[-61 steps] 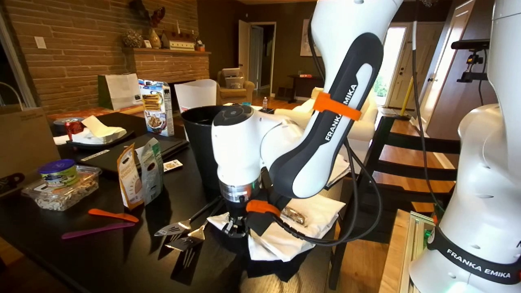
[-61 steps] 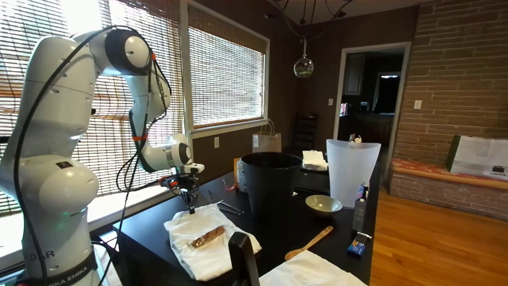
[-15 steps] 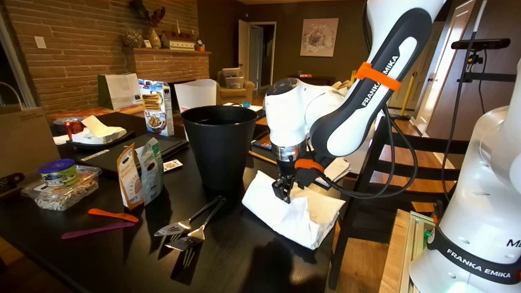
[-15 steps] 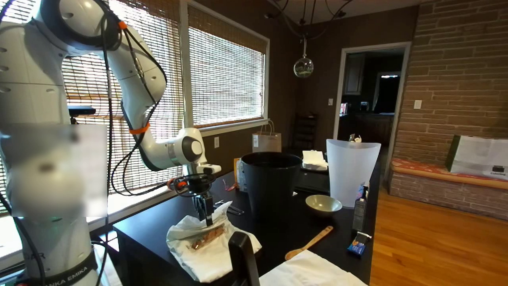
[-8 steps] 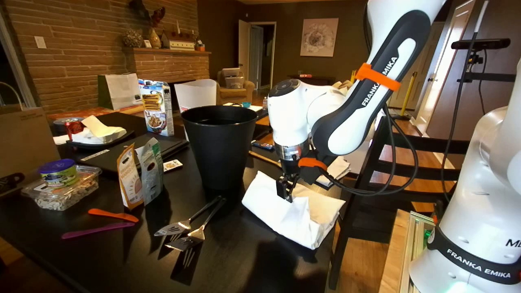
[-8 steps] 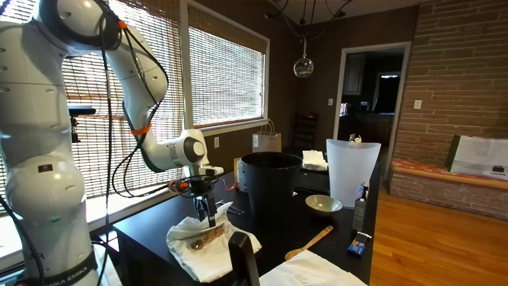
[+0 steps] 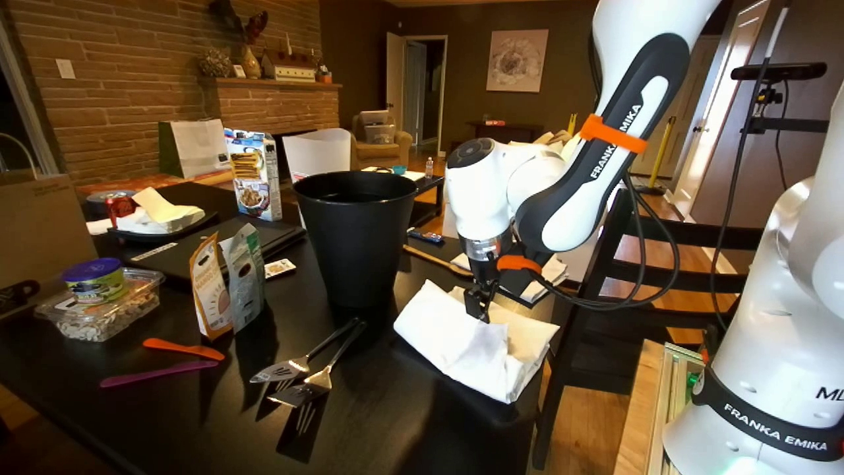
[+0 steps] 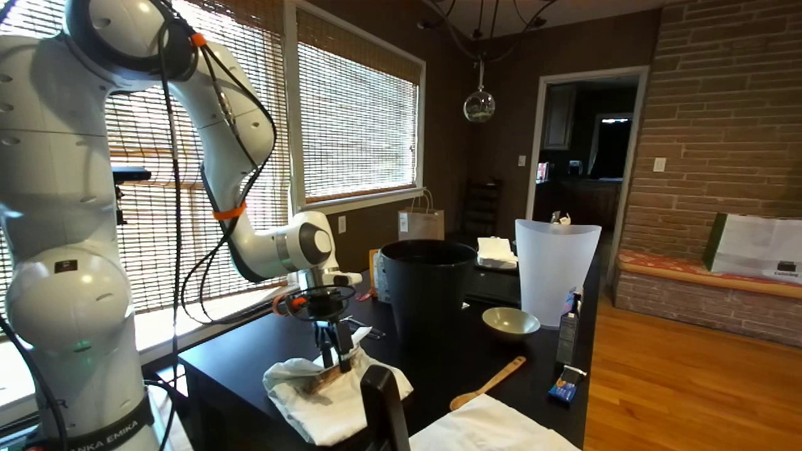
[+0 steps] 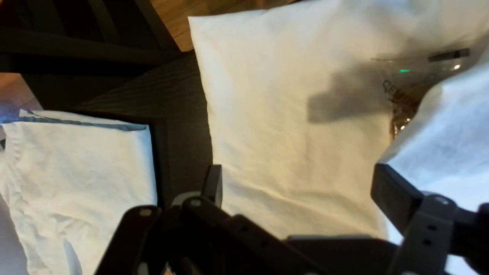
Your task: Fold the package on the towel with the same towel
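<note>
The white towel (image 7: 448, 343) lies rumpled on the dark table, one side of it folded up as a flap. In the wrist view this flap (image 9: 454, 130) comes in from the right and covers part of the package (image 9: 403, 109). The shiny brownish package (image 8: 321, 381) also shows in an exterior view, lying on the towel; in another exterior view the raised flap hides it. My gripper (image 9: 301, 187) is open above the towel, its fingers wide apart with nothing gripped. Its right finger (image 9: 395, 191) is at the flap's edge; whether they touch I cannot tell.
A smaller folded white cloth (image 9: 76, 168) lies beside the towel. Near the towel stands a tall black bin (image 7: 356, 244). A dark chair back (image 8: 382, 407) rises at the table edge. Metal utensils (image 7: 310, 379) and a wooden spoon (image 8: 489, 383) lie on the table.
Earlier the towel lay flat with the package uncovered; now one side is folded up toward it. My gripper has let go of that flap and moved a little away, over the package side.
</note>
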`<state>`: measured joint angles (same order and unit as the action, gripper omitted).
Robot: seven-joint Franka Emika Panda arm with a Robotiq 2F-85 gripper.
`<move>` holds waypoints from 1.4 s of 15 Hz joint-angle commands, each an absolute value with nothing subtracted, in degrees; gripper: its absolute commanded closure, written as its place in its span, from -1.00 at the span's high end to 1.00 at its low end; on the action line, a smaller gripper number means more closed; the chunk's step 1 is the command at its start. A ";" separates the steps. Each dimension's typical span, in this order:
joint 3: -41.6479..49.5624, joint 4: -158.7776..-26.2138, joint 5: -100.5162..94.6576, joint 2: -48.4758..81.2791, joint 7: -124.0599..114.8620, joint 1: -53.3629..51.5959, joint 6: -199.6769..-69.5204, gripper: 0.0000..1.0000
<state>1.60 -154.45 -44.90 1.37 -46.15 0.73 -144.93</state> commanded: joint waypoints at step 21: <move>7.22 -154.39 -51.99 2.21 -45.51 4.31 -151.73 1.00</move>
<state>7.22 -154.39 -51.99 2.21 -45.51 4.31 -151.74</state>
